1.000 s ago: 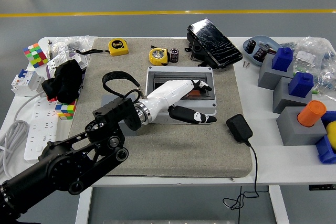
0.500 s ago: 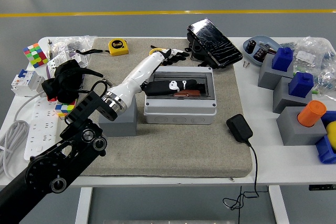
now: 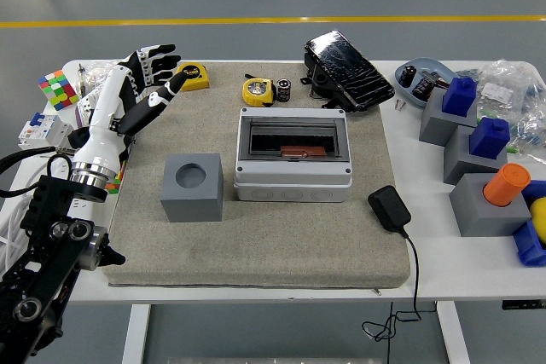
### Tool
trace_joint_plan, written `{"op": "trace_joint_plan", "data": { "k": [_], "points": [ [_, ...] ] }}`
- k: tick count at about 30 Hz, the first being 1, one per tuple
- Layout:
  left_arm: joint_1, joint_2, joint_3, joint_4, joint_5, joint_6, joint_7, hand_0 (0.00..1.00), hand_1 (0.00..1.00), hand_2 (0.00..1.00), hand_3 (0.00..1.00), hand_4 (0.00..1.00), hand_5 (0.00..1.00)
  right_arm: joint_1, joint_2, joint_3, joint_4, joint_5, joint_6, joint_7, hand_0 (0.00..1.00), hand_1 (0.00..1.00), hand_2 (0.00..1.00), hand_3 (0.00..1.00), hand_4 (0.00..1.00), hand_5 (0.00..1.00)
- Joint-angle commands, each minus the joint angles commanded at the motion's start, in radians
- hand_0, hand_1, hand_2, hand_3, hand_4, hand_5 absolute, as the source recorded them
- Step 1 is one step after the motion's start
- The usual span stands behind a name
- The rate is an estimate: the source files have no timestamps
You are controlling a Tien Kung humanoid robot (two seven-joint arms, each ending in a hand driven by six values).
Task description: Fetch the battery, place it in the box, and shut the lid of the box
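Our left hand [image 3: 147, 74] hangs at upper left with fingers spread, holding nothing; the battery [image 3: 283, 89] stands at top centre beside a yellow tape measure [image 3: 258, 90], just behind the grey box [image 3: 293, 183]

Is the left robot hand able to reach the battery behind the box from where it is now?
Probably yes. The left robot hand is open and raised at the mat's far left. The battery stands beside the yellow tape measure, behind the box, with nothing between.
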Motion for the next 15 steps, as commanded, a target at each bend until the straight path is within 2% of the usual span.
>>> {"op": "trace_joint_plan", "data": {
  "k": [4, 9, 15],
  "points": [
    [0.026, 0.012, -0.052, 0.003, 0.015, -0.032, 0.054, 0.641, 0.723, 0.698, 0.725, 0.998, 0.550, 0.002, -0.001, 0.002, 0.000, -0.001, 0.000, 0.001, 0.642, 0.649, 0.658, 0.578, 0.978, 0.579],
    [0.045, 0.014, -0.081, 0.000, 0.012, -0.035, 0.060, 0.629, 0.722, 0.706, 0.733, 0.998, 0.571, 0.004, -0.003, 0.003, 0.000, 0.001, -0.001, 0.002, 0.641, 0.649, 0.658, 0.578, 0.978, 0.579],
    [0.043, 0.014, -0.088, 0.000, 0.014, -0.040, 0.068, 0.629, 0.720, 0.705, 0.736, 0.998, 0.586, 0.004, -0.006, 0.005, 0.000, -0.002, -0.001, 0.003, 0.642, 0.648, 0.658, 0.578, 0.978, 0.579]
  ]
}}
